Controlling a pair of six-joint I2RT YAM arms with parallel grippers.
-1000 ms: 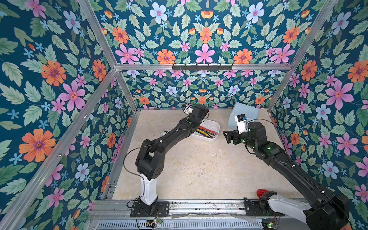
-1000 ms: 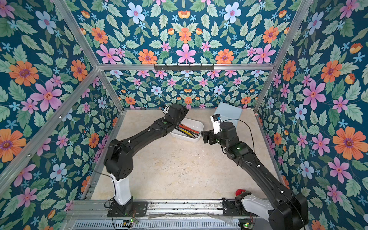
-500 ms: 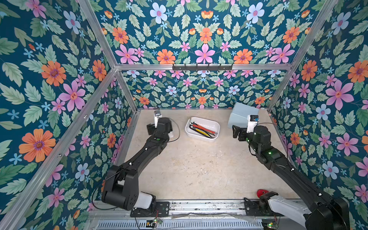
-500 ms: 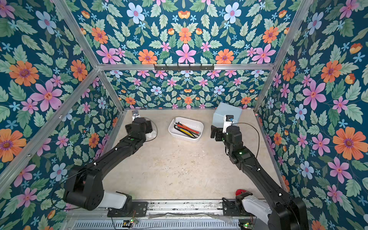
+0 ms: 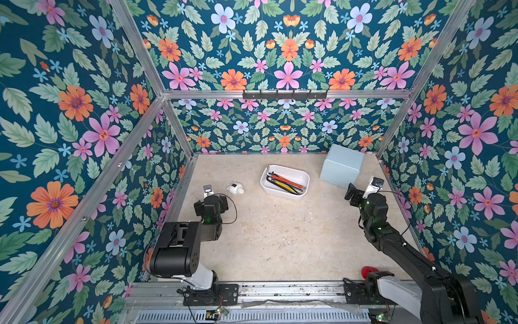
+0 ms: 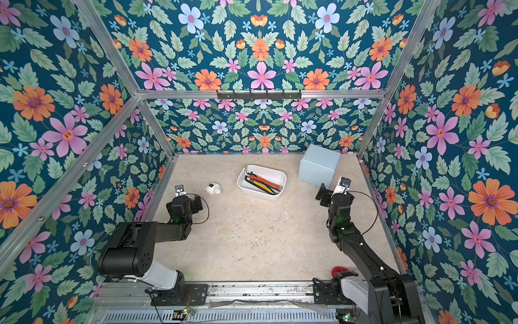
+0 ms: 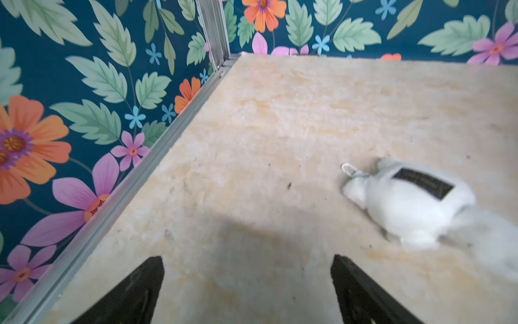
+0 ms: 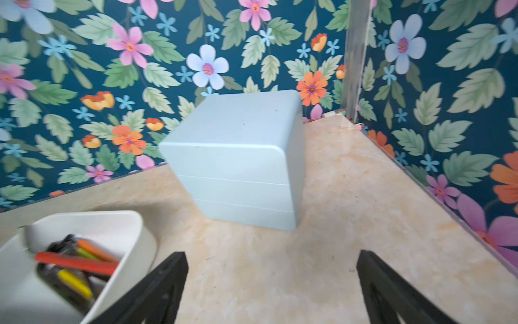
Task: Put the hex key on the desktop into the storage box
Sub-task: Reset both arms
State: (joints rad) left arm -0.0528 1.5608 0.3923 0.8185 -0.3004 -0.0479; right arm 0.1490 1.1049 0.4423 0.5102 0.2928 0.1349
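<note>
Several hex keys [image 5: 283, 182], red/orange/yellow/black shafts, piled lengthwise inside storage box [image 5: 281, 195]; overlapping, so exact no. unclear. Same pile of hex keys [image 6: 262, 181] seen in both top views. Storage box flat on desktop [image 5: 280, 238], upright, open top.

Pale blue box [image 5: 342, 168] near storage box on its R-arm side, apart, not touching. Small white plush [image 5: 235, 188] w/ dark label near storage box on its L-arm side, also apart, lying on desktop.

L gripper [image 7: 246, 259]: fingers spread wide, nothing between them, hovering over bare desktop, farther from storage box than white plush is; white plush blurred in L wrist view.

R gripper [image 8: 272, 254]: fingers spread wide as well, nothing held, hovering off storage box's R-arm-side end, pointed at pale blue box; one end of storage box w/ hex keys visible in R wrist view, blurred.

Both grippers apart from storage box, no contact.

Red item [image 5: 368, 271] well apart from storage box, on its near R-arm side; too small to ID.
</note>
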